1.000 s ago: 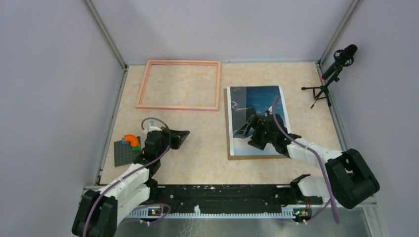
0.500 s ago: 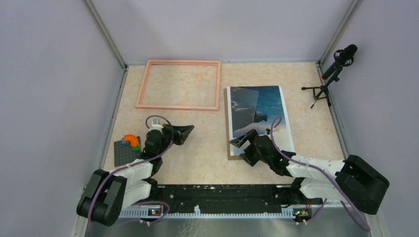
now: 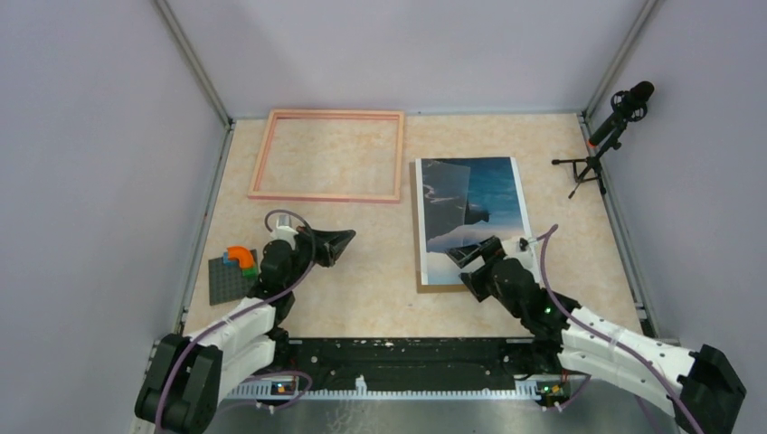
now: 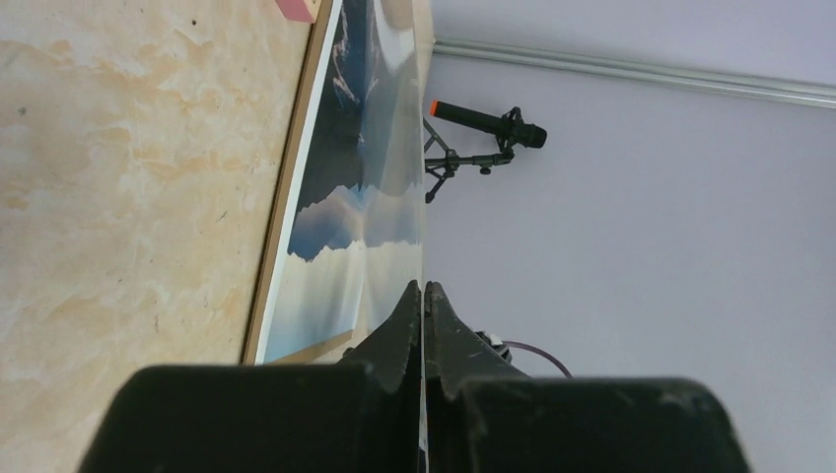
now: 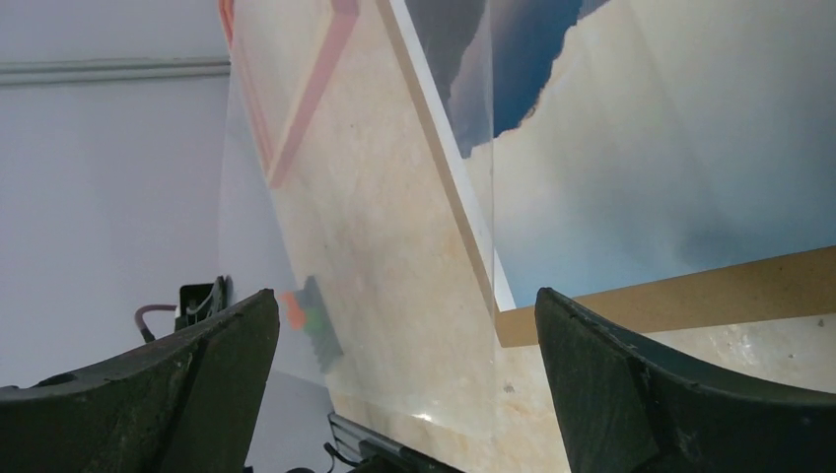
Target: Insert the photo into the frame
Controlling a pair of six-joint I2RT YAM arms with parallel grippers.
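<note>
The photo (image 3: 493,190), blue sky with white clouds, lies flat on a brown backing board (image 3: 434,287) right of centre. A clear sheet seems to cover its left part. The pinkish frame (image 3: 326,195) lies empty at the back left, apart from the photo. My right gripper (image 3: 467,271) is open at the photo's near edge, with nothing between its fingers. The right wrist view shows that gripper (image 5: 404,296) low over the table, facing the photo (image 5: 670,177), the board (image 5: 690,291) and the frame (image 5: 315,89). My left gripper (image 3: 339,242) is shut on the edge of the clear sheet, left of the photo (image 4: 345,197).
A microphone on a small tripod (image 3: 610,127) stands at the back right corner. A grey studded plate with coloured bricks (image 3: 231,276) sits near the left wall. Purple walls enclose the table on three sides.
My right arm has drawn back from over the photo towards the near edge, its gripper still open. The left gripper has shifted slightly right.
</note>
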